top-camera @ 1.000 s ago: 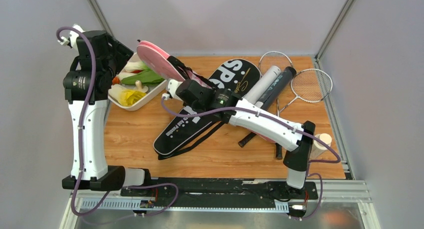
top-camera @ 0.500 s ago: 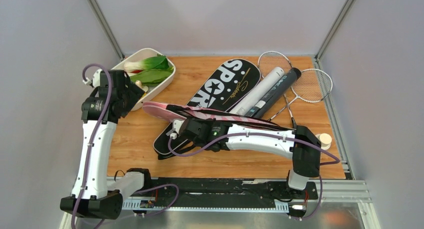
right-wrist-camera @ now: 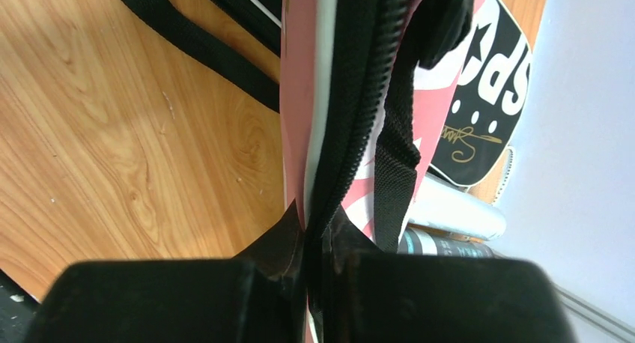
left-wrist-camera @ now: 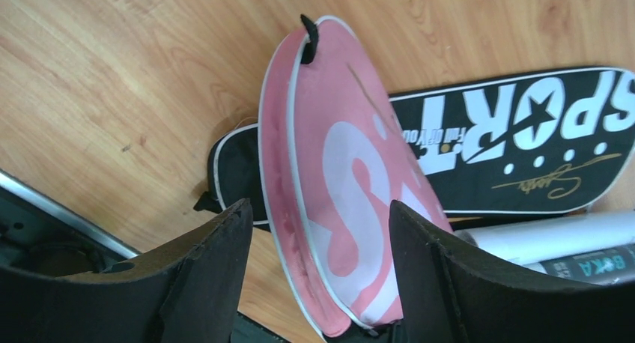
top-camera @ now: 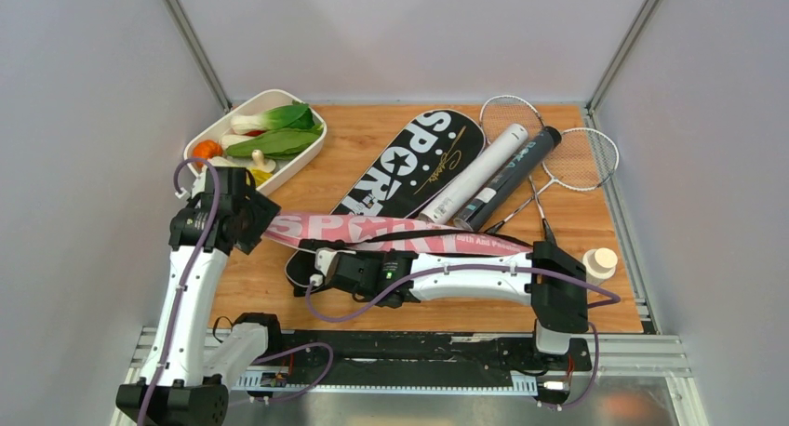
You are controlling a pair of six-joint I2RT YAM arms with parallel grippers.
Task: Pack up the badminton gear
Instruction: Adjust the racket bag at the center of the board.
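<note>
Two SPORT covers fill my screens. The pink cover [top-camera: 391,231] stretches across the front of the wooden surface [top-camera: 595,212], turned up on its edge. Its rounded head points toward the left arm [top-camera: 191,286] and its narrow end toward the right arm's base.

The right jaws are pressed together on its zippered rim, pinching it not far from the head. On the right wrist feed I see the black fingers [right-wrist-camera: 269,246] clamping the pink fabric and the zipper [right-wrist-camera: 352,96], with a black strap [right-wrist-camera: 393,156] running alongside.

The left jaws are spread wide and hold nothing, one finger [left-wrist-camera: 202,268] on each side of the pink cover's head [left-wrist-camera: 352,193]. That finger stands clear of it. The other sits close against it, and I cannot tell whether they touch.

The black cover [top-camera: 409,170] lies flat on the surface behind and partly under the pink one, its head toward the back wall. Just right of it, a white tube [top-camera: 479,170] and a black tube [top-camera: 510,177] lie side by side, across two rackets [top-camera: 581,161] in the back right corner. A white dish of vegetables [top-camera: 256,133] sits at the back left, and a small bottle [top-camera: 600,261] with a tan cap stands near the right edge.
</note>
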